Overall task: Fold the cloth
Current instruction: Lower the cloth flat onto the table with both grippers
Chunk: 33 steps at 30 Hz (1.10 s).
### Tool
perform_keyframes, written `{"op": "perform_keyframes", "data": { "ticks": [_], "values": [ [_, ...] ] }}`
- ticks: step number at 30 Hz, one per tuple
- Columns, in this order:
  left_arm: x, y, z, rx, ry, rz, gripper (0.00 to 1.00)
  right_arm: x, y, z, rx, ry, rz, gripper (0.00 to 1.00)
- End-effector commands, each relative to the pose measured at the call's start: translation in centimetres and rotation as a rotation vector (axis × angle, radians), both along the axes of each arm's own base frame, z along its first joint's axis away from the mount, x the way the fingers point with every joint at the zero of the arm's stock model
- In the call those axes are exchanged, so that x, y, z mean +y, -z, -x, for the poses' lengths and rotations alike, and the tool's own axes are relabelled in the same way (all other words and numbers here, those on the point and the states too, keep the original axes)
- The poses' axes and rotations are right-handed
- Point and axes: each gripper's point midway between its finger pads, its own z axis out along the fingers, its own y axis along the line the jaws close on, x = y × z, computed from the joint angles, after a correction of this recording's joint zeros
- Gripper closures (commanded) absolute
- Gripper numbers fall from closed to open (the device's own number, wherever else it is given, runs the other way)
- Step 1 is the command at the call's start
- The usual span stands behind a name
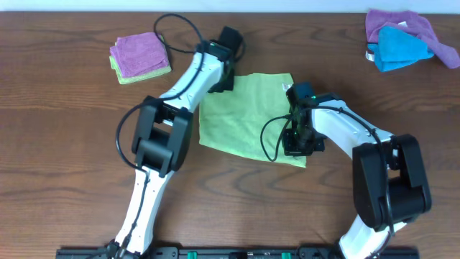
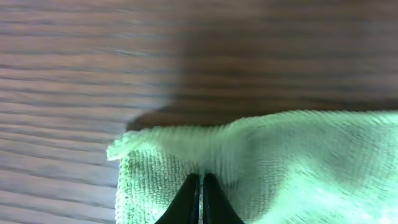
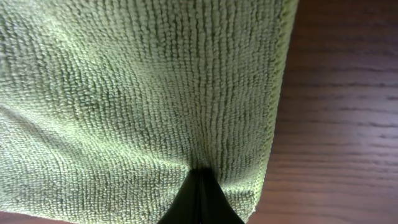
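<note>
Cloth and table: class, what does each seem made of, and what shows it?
The cloth looks like matte terry microfibre: rows of fine loops, a stitched edge. The table looks like brown wood or wood-look laminate: grain lines, slight sheen; which, I cannot tell.

The surface (image 1: 72,144) is a dark brown wood-grain tabletop, softly lit, with the grain running side to side. A black metal rail (image 1: 215,253) runs along its near edge, behind the left gripper (image 1: 224,80) and right gripper (image 1: 300,144). A pale strip (image 1: 287,6) borders the far edge beyond them. A soft shadow (image 2: 261,87) lies on the wood just beyond the left gripper.
</note>
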Motion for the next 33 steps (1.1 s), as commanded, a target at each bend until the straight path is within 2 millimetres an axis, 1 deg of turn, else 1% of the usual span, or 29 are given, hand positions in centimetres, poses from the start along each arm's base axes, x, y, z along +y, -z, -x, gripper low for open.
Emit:
{"op": "perform_keyframes", "data": {
  "ticks": [1, 4, 9, 15, 17, 22, 24, 28, 33],
  "values": [
    [-2.0, 1.5, 2.2, 0.066, 0.034, 0.027, 0.94, -1.9, 0.9, 1.3, 0.037, 0.005, 0.105, 0.99],
    [-2.7, 1.5, 2.4, 0.060, 0.046, 0.030, 0.94, -2.6, 0.8, 1.2, 0.035, 0.012, 0.126, 0.99],
    [-2.8, 1.5, 2.4, 0.058, 0.048, 0.031, 0.94, -5.2, -0.1, 1.3, 0.034, 0.036, 0.211, 0.99],
    [-2.8, 1.5, 2.2, 0.050, 0.044, 0.032, 0.94, -6.7, -1.6, 0.4, -0.020, 0.090, 0.181, 0.99],
    [-2.9, 1.4, 2.0, 0.041, 0.044, 0.037, 0.94, -6.5, -1.9, 0.0, -0.042, 0.095, 0.145, 0.99],
    [-3.1, 1.4, 1.9, 0.039, 0.046, 0.043, 0.94, -5.2, -2.4, -1.0, -0.092, 0.071, 0.080, 0.99],
    [-3.2, 1.0, 1.7, 0.030, 0.049, 0.046, 0.94, -4.6, -3.1, -1.8, -0.141, 0.063, 0.063, 0.99],
    [-3.1, -1.3, 0.7, 0.000, 0.039, 0.061, 0.94, -4.0, -5.4, -3.3, -0.251, 0.065, 0.025, 0.99],
    [-3.4, -4.2, -0.3, -0.040, 0.042, 0.080, 0.94, -3.9, -7.6, -3.8, -0.326, 0.064, 0.010, 0.99]
  ]
}}
